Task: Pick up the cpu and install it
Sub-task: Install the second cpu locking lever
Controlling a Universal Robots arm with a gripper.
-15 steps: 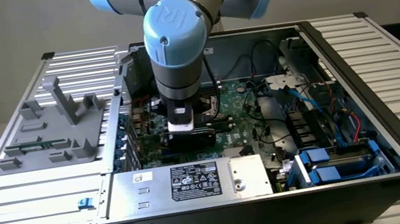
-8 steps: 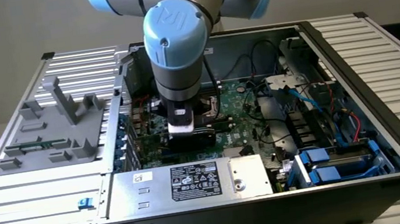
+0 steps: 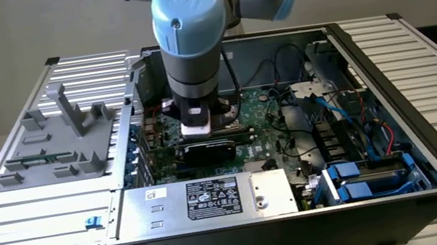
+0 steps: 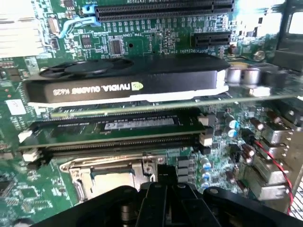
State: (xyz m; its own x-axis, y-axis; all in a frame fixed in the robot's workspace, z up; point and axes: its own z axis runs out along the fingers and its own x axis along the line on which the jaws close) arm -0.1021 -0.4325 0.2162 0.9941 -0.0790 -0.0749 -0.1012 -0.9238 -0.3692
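The socket [image 4: 111, 177] is partly hidden by the gripper [image 4: 165, 198], which is closed tight. The cpu cannot be made out.

We're looking down from high over the open computer case [image 3: 291, 151]; our wrist view hovers close above its motherboard [image 4: 142, 42], both sharing the black graphics card [image 4: 128, 82].

Black graphics card [image 4: 128, 85] on green motherboard [image 4: 156, 38], socket frame [image 4: 111, 172] near hand [image 4: 165, 203].
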